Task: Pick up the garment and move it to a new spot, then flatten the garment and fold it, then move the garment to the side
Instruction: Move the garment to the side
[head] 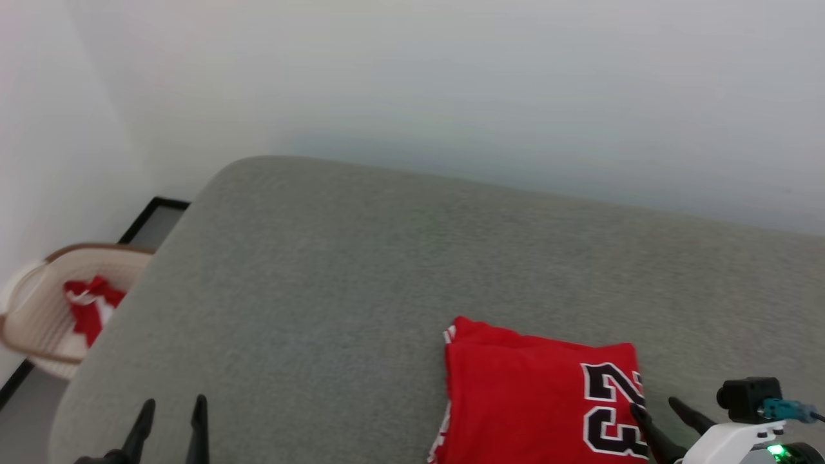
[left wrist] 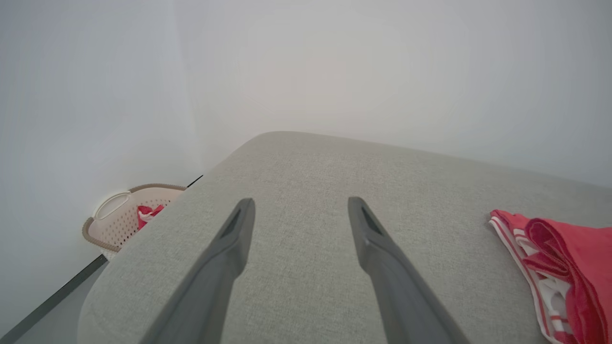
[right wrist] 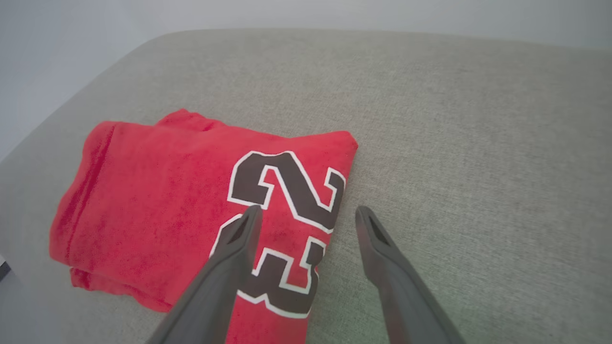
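While the folded garment (head: 535, 393) sits by the near edge of the grey bed (head: 322, 270), left gripper (head: 175, 401) and right gripper (head: 654, 405) both wide open, empty, I worry a sloppy sideways push unfolds it.

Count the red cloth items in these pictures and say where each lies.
2. The folded red jersey printed with a black 23 lies on the grey upholstered surface. A crumpled red-and-white cloth sits in the beige perforated basket at left; the basket may hide more.
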